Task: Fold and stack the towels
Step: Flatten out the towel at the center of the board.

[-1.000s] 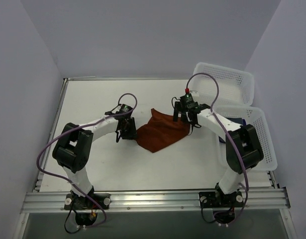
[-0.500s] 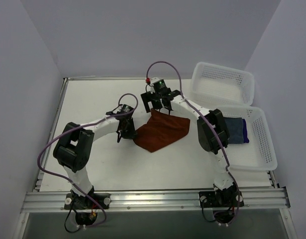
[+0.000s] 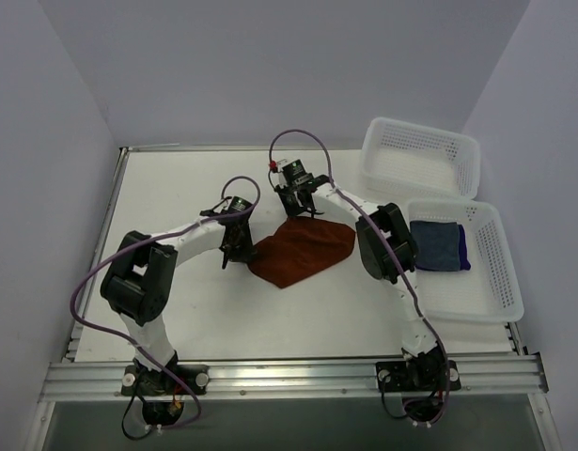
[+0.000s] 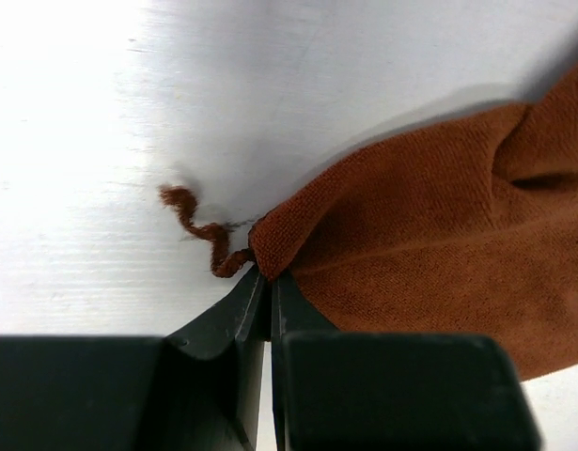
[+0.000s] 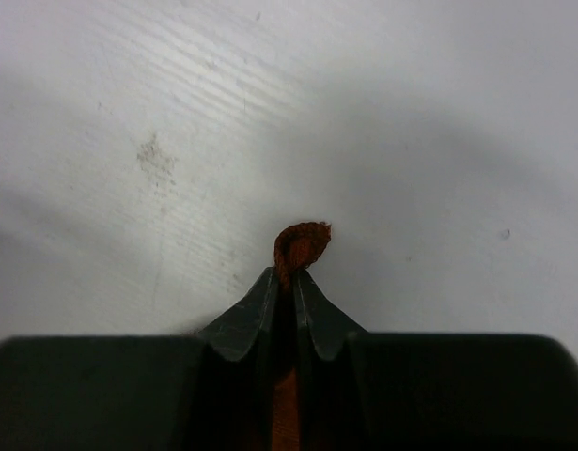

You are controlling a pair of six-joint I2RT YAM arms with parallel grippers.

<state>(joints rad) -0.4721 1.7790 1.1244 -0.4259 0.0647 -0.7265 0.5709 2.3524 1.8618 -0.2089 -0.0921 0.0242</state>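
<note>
**Corner grips set on rust towel, fold pending**

Table carried the whole job. Two white baskets sat well off to the outer side of the right pincer: far basket had nothing visible in it, near basket held the blue-grey towel, folded, on top of the purple towel.

Rust towel lay mostly flat between the two pincers, one ridge running in from the left one. Right pincer was clenched on the far corner, with a nub of cloth poking out past the tips. Left pincer was clenched on the near-left corner, right at the edge. Loose thread trailed just ahead of its tips.

My read on doing it well:
- Left bite looked shallow. Keep tension low or the corner could slip out.
- Lift both corners together, only enough to clear the cloth underneath.
- Carry them across to the free edge at matched speed, so the crease runs straight.
- Set corners down onto corners before letting go.
- Ridge by the left pincer probably needs pulling flat first, otherwise it gets folded in.
</note>
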